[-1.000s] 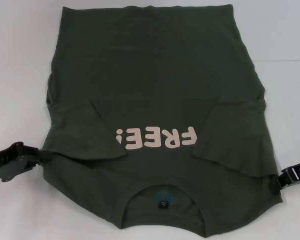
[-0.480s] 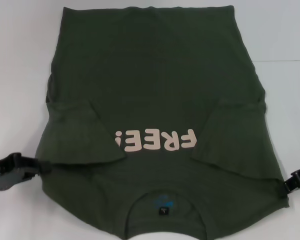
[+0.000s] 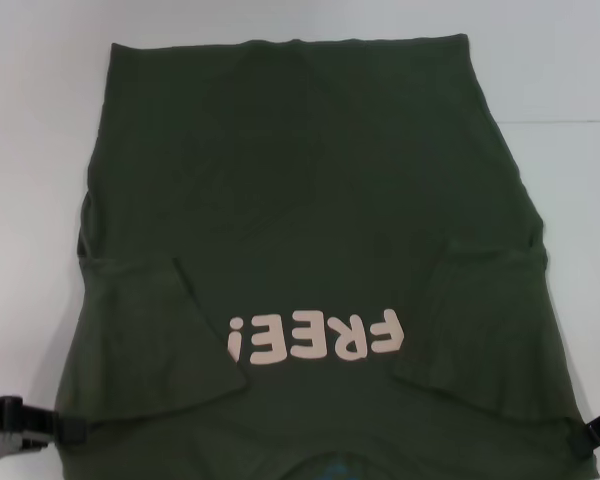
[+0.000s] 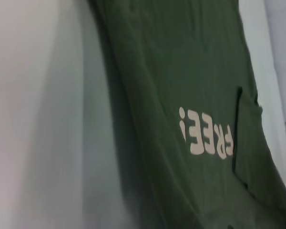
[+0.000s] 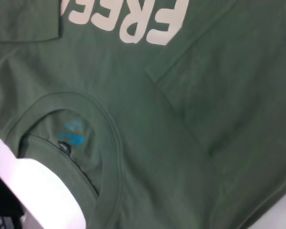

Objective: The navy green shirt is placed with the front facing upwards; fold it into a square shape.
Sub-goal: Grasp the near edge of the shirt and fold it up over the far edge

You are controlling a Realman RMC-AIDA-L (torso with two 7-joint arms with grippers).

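The navy green shirt [image 3: 300, 200] lies front up on the white table [image 3: 30, 150], hem far from me. Its pale "FREE!" lettering [image 3: 315, 338] reads upside down in the head view. Both short sleeves [image 3: 160, 340] are folded in over the chest. The collar runs off the near edge of the head view. My left gripper [image 3: 72, 429] holds the shirt's left shoulder edge at the near left. My right gripper [image 3: 585, 437] holds the right shoulder edge at the near right. The right wrist view shows the ribbed collar [image 5: 109, 143] and the neck label [image 5: 66, 145].
Bare white table surface [image 4: 33, 119] runs along the shirt's left side in the left wrist view, and more lies beyond the hem. A seam in the table top [image 3: 570, 122] crosses at the far right.
The whole shirt has slid toward me across the table, its collar passing out of the head view. Both grippers have drawn back toward the near edge with the shoulders.
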